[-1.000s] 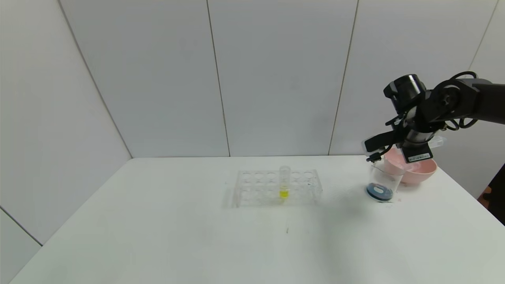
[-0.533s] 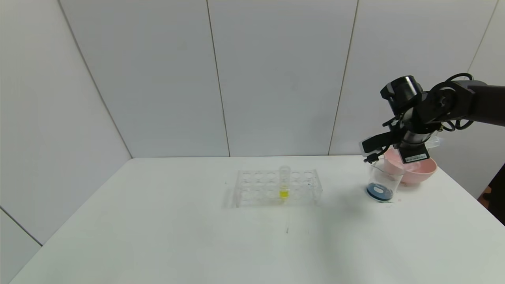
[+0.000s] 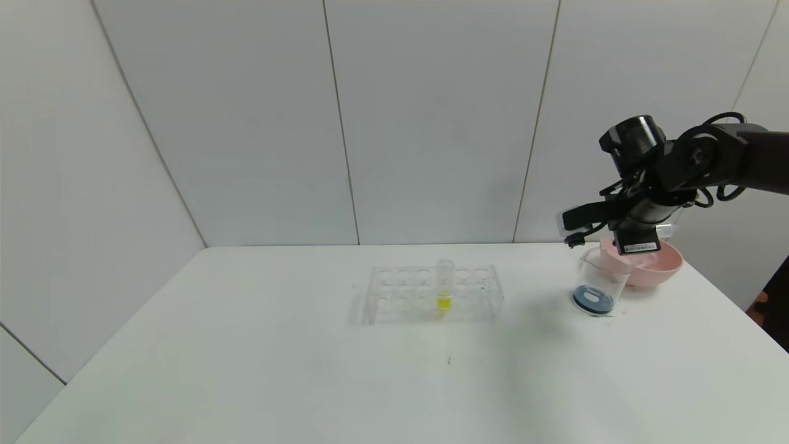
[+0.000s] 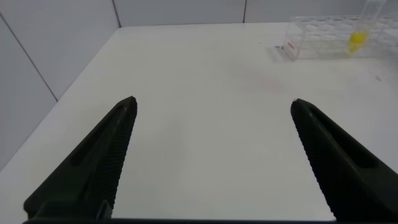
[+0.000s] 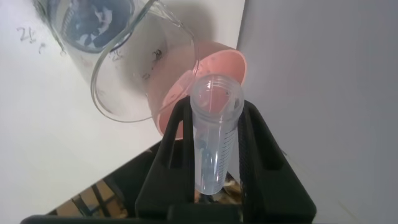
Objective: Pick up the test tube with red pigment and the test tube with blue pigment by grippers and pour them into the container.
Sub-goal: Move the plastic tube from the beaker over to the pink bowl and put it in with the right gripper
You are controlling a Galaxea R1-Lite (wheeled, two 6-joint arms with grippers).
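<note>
The right end effector (image 3: 641,237) hangs above the far right of the white bench (image 3: 308,370), over the near-left rim of the pink bowl (image 3: 656,266), with its fingers clamped on a clear test tube (image 5: 214,134). The right wrist view shows this tube empty, with faint graduation marks along its wall and its open mouth towards the bowl and the beaker. Which pigment it carried cannot be told.

The glass beaker (image 3: 596,285) stands just left of the bowl, touching or nearly touching it, with a dark blue pool at its bottom.

At mid-bench the clear tube rack (image 3: 431,295) holds one upright tube with yellow liquid (image 3: 444,290) at its base.

The left end effector (image 4: 211,162) is low over the near left of the bench, fingers spread wide apart on nothing.
</note>
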